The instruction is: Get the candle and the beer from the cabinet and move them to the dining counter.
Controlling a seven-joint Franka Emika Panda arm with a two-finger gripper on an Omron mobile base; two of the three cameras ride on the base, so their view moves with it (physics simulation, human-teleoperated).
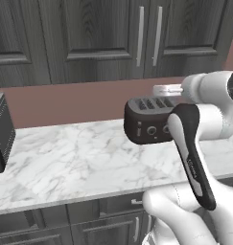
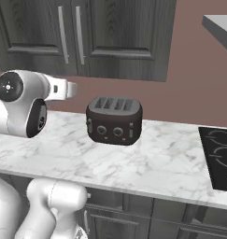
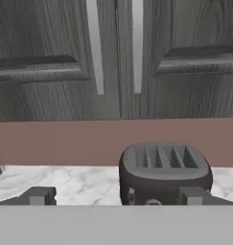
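Claw [image 3: 115, 196] has its tips spread apart, holding nothing. Up above it: one dark grey wood-grain cabinet [image 3: 51, 52], two doors shut, two silver bar handles [image 3: 95, 45]. One dark toaster [image 3: 165, 171] sits on the marble counter [image 3: 79, 184] just ahead, slightly right.

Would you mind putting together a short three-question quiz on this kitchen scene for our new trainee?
1. True or false: the doors of the cabinet are shut.
2. Multiple choice: on the marble wall counter, the toaster stands
A. on the cooktop
B. on the marble, left of the cooktop in the right base view
C. inside the cabinet
3. Fill in: in the hand view, the two silver bar handles hang ____ the toaster.

Key
1. True; both doors meet at the centre seam, so nothing inside can be seen.
2. B
3. above
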